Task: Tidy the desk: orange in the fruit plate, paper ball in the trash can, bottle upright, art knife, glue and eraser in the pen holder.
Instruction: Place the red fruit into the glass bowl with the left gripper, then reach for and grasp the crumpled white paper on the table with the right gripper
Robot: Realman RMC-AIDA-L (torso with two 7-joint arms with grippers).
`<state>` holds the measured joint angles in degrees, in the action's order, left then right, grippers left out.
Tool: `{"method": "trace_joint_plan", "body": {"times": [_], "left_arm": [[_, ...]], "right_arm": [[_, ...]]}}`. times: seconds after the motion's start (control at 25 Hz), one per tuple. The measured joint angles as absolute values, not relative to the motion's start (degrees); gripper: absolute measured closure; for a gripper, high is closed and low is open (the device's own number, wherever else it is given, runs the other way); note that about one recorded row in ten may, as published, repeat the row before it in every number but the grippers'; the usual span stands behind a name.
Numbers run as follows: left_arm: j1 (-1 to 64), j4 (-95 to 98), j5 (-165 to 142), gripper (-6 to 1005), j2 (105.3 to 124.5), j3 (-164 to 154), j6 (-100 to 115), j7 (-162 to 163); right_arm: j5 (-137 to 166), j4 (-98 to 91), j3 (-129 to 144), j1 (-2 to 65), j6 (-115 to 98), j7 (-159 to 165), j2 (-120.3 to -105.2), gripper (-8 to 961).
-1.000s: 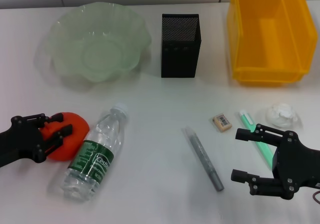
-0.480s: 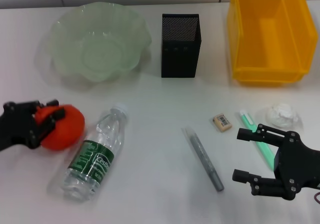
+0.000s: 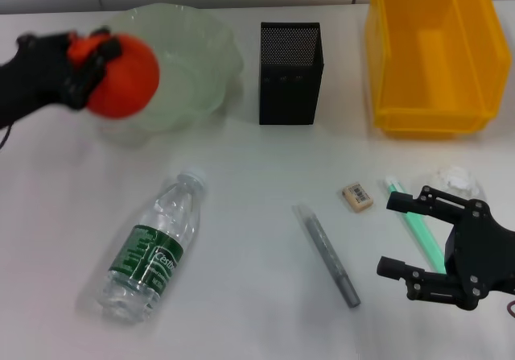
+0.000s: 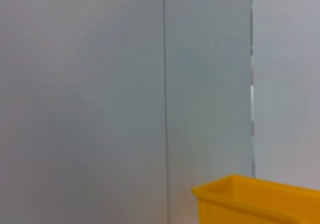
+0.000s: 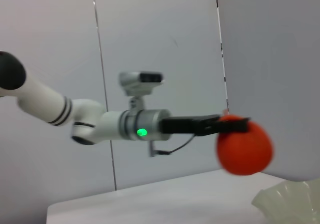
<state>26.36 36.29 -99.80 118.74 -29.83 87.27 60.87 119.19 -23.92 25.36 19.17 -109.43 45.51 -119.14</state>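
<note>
My left gripper (image 3: 95, 64) is shut on the red-orange orange (image 3: 125, 76) and holds it in the air over the left rim of the pale-green fruit plate (image 3: 193, 62); the right wrist view shows the same gripper (image 5: 227, 125) holding the orange (image 5: 245, 145). My right gripper (image 3: 409, 235) is open near the front right, beside the green art knife (image 3: 418, 225) and the partly hidden paper ball (image 3: 459, 179). The bottle (image 3: 154, 247) lies on its side. The eraser (image 3: 357, 196) and grey glue stick (image 3: 330, 255) lie on the table. The black pen holder (image 3: 290, 74) and yellow trash can (image 3: 434, 50) stand at the back.
The yellow trash can's rim also shows in the left wrist view (image 4: 260, 199) against a grey wall. The fruit plate's rim shows in the right wrist view (image 5: 287, 199). The white table (image 3: 249, 167) has bare surface between the bottle and the glue stick.
My left gripper has lifted the orange off the table and carried it back and up to the fruit plate's left rim. The right gripper has shifted slightly right.
</note>
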Motion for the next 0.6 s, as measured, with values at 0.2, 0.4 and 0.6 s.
{"method": "trace_joint_plan", "body": {"times": [0.2, 0.4, 0.6], "left_arm": [[33.0, 28.3, -93.5, 883, 118.84, -29.9, 75.5, 56.6], [37.9, 22.0, -89.6, 876, 119.07, -30.0, 64.6, 52.0], [39.3, 20.6, -89.5, 554, 118.97, -30.4, 63.2, 49.6]], "right_arm": [[117.7, -22.9, 25.4, 19.1, -109.8, 45.5, -119.17, 152], [115.4, -21.8, 25.3, 18.8, -109.8, 45.5, -119.26, 153], [114.2, -22.9, 24.9, 18.8, -109.8, 52.2, -119.09, 153]]}}
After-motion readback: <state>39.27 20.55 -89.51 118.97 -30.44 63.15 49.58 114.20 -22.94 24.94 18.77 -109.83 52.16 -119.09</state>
